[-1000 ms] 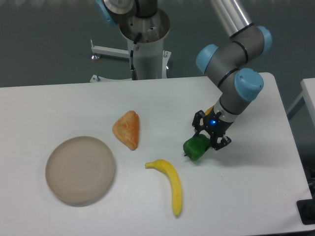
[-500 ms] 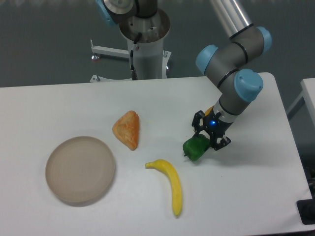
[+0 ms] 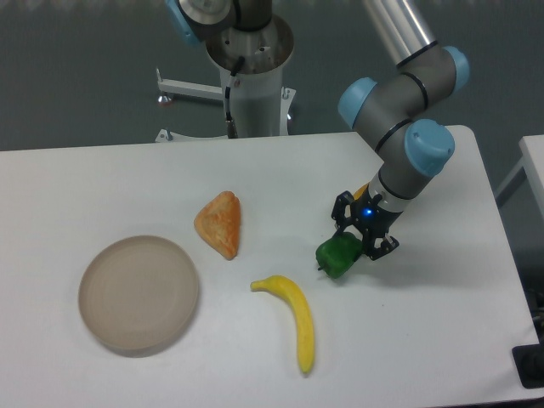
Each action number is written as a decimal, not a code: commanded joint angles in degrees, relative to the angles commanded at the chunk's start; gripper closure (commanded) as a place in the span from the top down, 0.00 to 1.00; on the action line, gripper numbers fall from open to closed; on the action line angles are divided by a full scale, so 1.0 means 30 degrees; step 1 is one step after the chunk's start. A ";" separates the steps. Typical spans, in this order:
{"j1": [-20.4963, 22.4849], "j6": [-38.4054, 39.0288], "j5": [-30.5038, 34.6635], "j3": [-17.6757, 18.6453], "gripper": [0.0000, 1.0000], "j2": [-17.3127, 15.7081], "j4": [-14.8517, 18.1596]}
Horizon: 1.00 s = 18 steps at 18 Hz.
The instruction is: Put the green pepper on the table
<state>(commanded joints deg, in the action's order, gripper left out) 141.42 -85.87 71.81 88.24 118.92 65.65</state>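
— Where's your green pepper [image 3: 339, 256]?

— Low over the table [image 3: 442, 331], right of the banana [image 3: 295, 320], pinched between the fingers of the gripper [image 3: 357, 240]. Whether it touches the surface, you can't tell.

— Your risk?

— Release it lopsided and the lumpy pepper may roll toward the banana, or cling to a finger.

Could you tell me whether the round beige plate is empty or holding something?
Empty. The round beige plate shows only its bare surface; the green pepper sits at the gripper, well away.
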 joint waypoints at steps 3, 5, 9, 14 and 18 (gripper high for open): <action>0.0000 -0.0029 0.0000 -0.0059 0.84 0.0000 0.0000; 0.0029 -0.0029 0.0000 -0.0059 0.91 -0.0029 0.0000; 0.0438 -0.0059 0.0000 -0.0233 1.00 -0.0263 0.0029; 0.1142 -0.0088 0.0175 -0.0789 1.00 -0.0878 0.0146; 0.1113 -0.0818 0.2338 -0.2048 1.00 -0.0908 0.0234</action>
<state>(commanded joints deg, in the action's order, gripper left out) 144.76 -88.32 78.82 82.10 116.19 66.36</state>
